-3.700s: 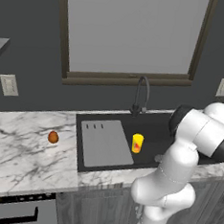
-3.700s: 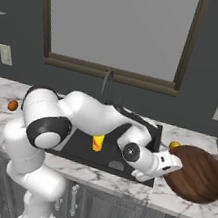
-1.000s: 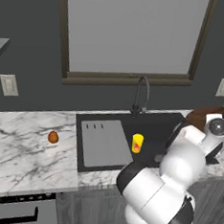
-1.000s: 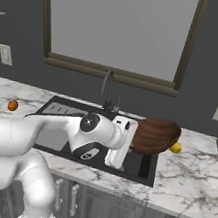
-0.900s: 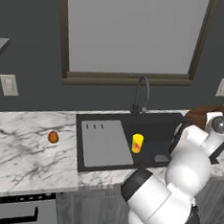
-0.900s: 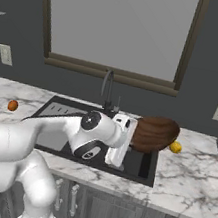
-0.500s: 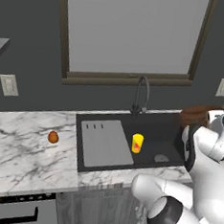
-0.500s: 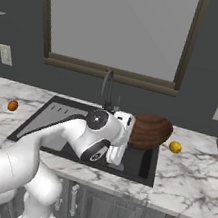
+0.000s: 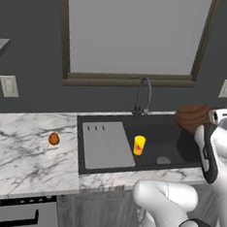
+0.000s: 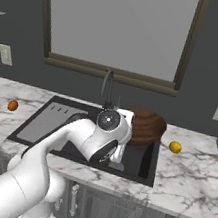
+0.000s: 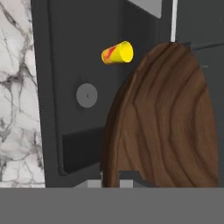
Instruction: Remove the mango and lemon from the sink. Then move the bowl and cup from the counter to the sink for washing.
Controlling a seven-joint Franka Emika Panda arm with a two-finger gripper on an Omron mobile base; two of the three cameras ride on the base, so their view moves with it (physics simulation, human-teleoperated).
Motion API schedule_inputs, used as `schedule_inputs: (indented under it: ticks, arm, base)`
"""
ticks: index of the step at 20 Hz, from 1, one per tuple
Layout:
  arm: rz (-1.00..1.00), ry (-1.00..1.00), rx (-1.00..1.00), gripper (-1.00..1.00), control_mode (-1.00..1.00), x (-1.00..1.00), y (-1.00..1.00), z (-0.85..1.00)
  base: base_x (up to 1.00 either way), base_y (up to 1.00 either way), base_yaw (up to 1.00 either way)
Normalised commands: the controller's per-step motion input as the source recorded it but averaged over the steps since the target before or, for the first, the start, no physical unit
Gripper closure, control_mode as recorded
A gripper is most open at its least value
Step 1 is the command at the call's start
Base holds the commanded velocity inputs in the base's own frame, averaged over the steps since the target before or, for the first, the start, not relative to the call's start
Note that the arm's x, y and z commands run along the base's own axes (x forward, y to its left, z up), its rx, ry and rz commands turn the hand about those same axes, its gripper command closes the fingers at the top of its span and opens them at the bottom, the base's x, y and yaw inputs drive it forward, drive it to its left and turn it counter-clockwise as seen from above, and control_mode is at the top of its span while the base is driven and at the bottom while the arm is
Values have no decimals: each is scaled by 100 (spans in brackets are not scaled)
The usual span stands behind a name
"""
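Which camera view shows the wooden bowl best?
The hand view: the bowl is large there, grain and rim clear, over the sink. In the right base view it is half hidden behind the arm; in the left base view it is small, near the right edge.

Big swing since a few seconds ago: the bowl, which was already held over the counter at the right, is still up in the end effector, carried left past the lemon and hanging tilted on edge over the right end of the sink.
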Motion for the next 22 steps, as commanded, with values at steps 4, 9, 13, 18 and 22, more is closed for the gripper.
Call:
schedule_inputs:
  ticks: [4, 9, 13, 18, 22]
  arm:
    - [10, 1, 8, 100, -100, 0, 7, 14]
    - [11, 0, 3, 100, -100, 2, 9, 1]
    - [10, 1, 0, 100, -100, 3, 10, 0]
    - [5, 2, 0, 100, -100, 3, 1, 0]
    - [1, 6, 0, 100, -100, 6, 0, 0]
  base:
    - [0, 0, 0]
    - [0, 0, 0]
    - [0, 0, 0]
    - [0, 0, 0]
    - [0, 0, 0]
